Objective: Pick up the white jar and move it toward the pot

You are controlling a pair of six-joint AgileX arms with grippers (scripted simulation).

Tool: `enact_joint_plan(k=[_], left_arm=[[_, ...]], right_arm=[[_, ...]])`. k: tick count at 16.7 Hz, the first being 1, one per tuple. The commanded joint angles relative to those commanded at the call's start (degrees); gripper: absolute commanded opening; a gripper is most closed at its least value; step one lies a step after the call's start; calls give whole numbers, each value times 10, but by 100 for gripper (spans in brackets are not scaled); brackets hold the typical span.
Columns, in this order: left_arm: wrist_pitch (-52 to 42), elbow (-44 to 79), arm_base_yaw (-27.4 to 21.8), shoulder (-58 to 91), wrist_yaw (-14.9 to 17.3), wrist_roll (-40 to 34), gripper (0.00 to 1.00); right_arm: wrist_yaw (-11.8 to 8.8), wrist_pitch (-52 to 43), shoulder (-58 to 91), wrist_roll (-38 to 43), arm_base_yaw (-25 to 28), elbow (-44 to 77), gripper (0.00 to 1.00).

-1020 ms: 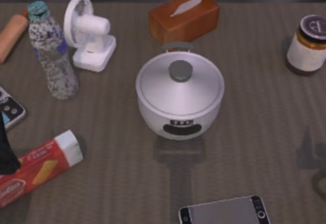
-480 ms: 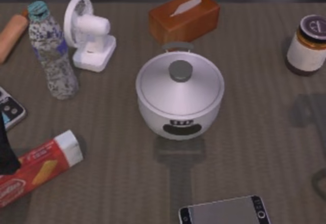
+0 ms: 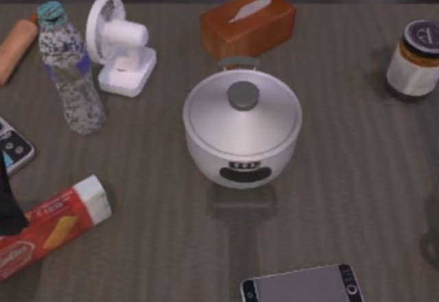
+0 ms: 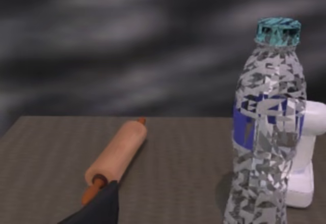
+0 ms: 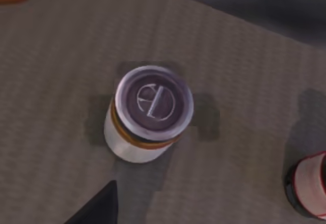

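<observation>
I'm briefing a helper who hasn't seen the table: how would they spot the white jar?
Start at the pot in the table's middle, then look to the far right edge. The white jar stands there alone: a white label, an orange band and a dark round lid.

The counter (image 3: 357, 199) is grey-brown with a fine ribbed weave. The white jar (image 3: 414, 60) has a dark purple lid, an amber band and a white label. The pot (image 3: 242, 129) is silver-white with a grey knob and black front panel. The bottle (image 3: 68, 68) is clear, speckled, blue-banded, teal-capped. The tissue box (image 3: 247, 20) is orange-brown.
</observation>
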Motion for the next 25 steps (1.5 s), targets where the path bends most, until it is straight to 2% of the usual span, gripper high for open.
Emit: enact_joint_plan(k=[7, 13, 17, 25], left_arm=[[0, 0, 0, 0, 0, 0, 100], [0, 0, 0, 0, 0, 0, 100], [0, 0, 0, 0, 0, 0, 100], [0, 0, 0, 0, 0, 0, 100]], right_arm=[[-21, -223, 393, -100, 1, 404, 100], [-37, -349, 624, -160, 6, 641, 100], [-43, -383, 689, -177, 8, 708, 100], [-43, -375, 690, -178, 7, 700, 100]])
